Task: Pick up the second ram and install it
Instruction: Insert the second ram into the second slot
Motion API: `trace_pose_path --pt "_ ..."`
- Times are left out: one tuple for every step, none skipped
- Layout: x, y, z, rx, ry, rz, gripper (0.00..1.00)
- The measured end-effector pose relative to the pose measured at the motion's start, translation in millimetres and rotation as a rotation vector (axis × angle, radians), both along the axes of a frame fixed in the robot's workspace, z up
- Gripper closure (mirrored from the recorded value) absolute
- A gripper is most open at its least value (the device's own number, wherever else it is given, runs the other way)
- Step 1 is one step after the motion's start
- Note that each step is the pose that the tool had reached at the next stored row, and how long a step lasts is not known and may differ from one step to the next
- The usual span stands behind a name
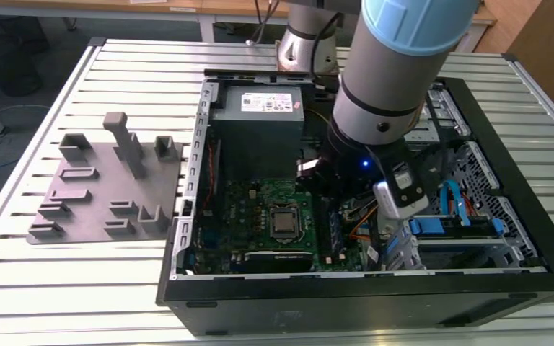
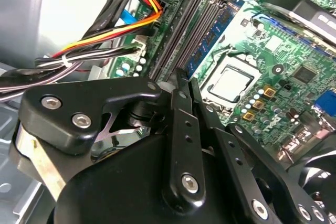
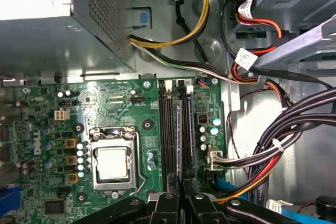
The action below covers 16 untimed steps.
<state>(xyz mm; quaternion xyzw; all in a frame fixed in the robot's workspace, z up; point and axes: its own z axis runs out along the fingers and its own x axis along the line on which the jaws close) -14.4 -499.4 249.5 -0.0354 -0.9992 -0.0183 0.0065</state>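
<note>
The second ram, a thin dark stick with a blue face, stands on edge along one of the black memory slots of the green motherboard. In the first wrist view the second ram runs as a narrow line straight into my fingers. My gripper is shut on its middle, and the stick sticks out past both sides of the black fingers. In the exterior view my gripper is down inside the open computer case, just to that view's right of the processor socket.
Bundles of black, yellow and red cables hang close beside the slots. The grey power supply fills the case's far end, and a drive cage sits on the exterior view's right. A grey plastic fixture lies on the slatted table, left of the case.
</note>
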Motion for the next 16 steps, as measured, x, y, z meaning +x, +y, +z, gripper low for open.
trace_pose_path --pt "0.5 0.0 -0.5 0.0000 0.0000 0.000 0.86" --pt "1.0 0.1 -0.9 -0.0002 0.0000 -0.001 0.86" --pt "1.5 0.2 -1.3 -0.0002 0.0001 -0.001 0.86" --pt "2.1 0.3 -1.7 -0.0002 0.0001 -0.001 0.86" --pt "2.6 0.4 -2.2 -0.0001 0.0000 -0.002 0.86" --pt "3.1 0.5 -2.7 -0.0001 0.0000 -0.002 0.86" --pt "3.7 0.6 -3.2 0.0000 0.0000 -0.002 0.86" --pt "4.2 0.6 -3.5 -0.0002 0.0000 -0.003 0.86" --pt "4.8 0.6 -3.8 -0.0002 0.0001 -0.003 0.86" --pt "5.3 0.7 -4.2 -0.0002 0.0001 -0.003 0.86" --pt "6.0 0.8 -4.5 -0.0002 0.0001 -0.004 0.86" --pt "6.7 0.9 -4.9 -0.0002 0.0001 -0.004 0.86" --pt "7.3 1.0 -5.3 -0.0002 0.0000 -0.004 0.86" --pt "7.9 1.1 -5.6 -0.0002 0.0001 -0.005 0.86" --pt "8.5 1.1 -5.9 -0.0002 0.0001 -0.005 0.86" --pt "9.1 1.2 -6.1 -0.0002 0.0001 -0.005 0.86"
